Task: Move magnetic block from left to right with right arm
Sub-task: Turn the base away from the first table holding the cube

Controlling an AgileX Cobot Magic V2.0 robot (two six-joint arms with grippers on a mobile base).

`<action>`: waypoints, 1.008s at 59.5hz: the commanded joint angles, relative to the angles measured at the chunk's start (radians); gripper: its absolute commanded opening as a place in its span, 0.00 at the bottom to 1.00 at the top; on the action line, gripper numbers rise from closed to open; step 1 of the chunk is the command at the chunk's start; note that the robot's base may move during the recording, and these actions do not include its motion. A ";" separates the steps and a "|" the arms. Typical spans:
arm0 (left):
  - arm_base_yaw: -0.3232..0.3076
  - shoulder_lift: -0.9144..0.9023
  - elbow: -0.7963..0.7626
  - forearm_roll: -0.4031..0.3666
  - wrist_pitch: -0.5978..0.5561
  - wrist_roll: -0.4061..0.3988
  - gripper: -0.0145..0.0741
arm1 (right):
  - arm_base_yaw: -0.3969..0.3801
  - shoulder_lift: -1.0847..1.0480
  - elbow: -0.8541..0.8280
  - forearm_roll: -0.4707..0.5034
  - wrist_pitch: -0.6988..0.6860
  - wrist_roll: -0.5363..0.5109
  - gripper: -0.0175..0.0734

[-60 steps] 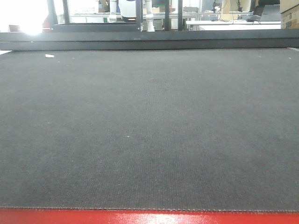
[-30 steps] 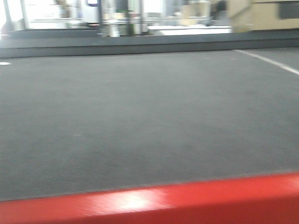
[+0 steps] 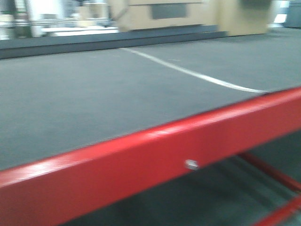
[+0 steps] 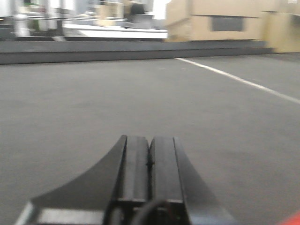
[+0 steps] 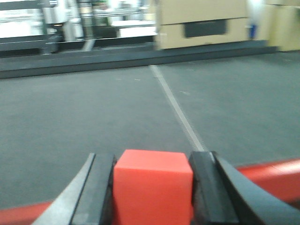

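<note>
We hold the magnetic block (image 5: 152, 187) clamped between the fingers of our right gripper (image 5: 152, 161), dead ahead of that wrist near the table's red edge (image 5: 274, 176), while our left gripper (image 4: 150, 152) is closed on nothing.

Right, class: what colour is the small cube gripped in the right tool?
Plain bright red; the small solid cube shows best in the right wrist view.

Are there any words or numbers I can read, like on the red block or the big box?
No words or numbers can be read.
On the block: nothing, just plain red faces.
On the box: a dark patch, too blurred to read.
</note>
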 commanded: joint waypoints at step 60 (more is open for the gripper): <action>-0.006 -0.014 0.010 0.000 -0.091 -0.007 0.03 | -0.007 0.013 -0.026 -0.023 -0.088 -0.009 0.47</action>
